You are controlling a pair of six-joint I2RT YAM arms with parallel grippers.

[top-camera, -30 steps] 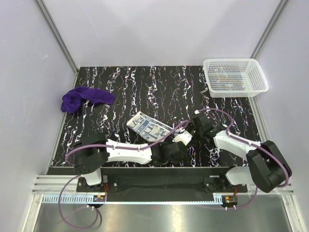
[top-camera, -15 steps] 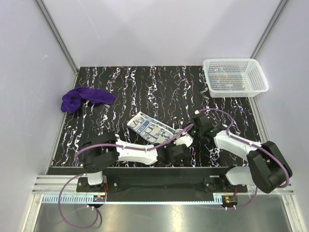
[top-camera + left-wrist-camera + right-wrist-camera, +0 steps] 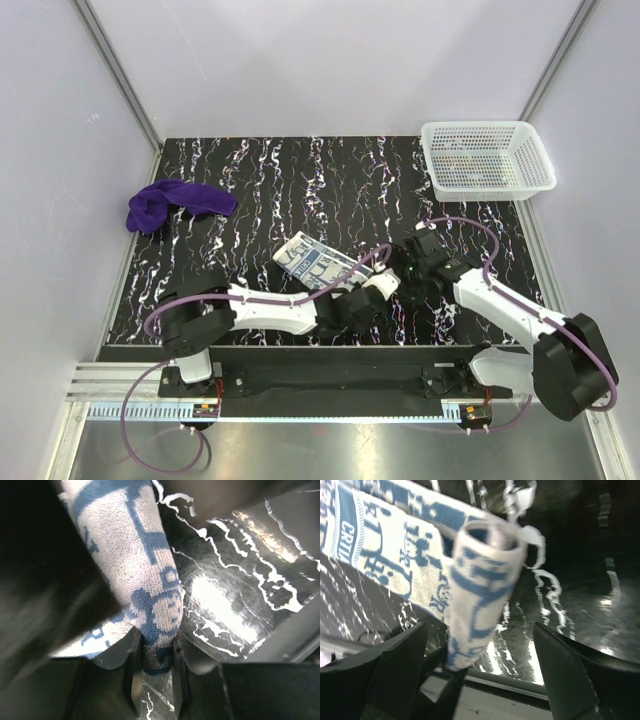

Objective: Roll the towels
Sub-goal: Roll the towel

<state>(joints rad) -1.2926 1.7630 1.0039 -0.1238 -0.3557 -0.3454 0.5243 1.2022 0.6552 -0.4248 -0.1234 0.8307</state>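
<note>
Left gripper (image 3: 156, 662) pinching the patterned towel (image 3: 315, 262); right gripper (image 3: 480, 677) spread wide.
We see the towel partly rolled near the front middle of the table (image 3: 300, 180), with its flat part running toward the far left. In the left wrist view, the pads clamp the roll's end between them. In the right wrist view, the fingers (image 3: 395, 665) stand apart on either side of the roll, and we can't make out any contact. The purple towel (image 3: 175, 203) sits bunched at the left edge, well apart. The basket (image 3: 487, 126) is in the far right corner.
</note>
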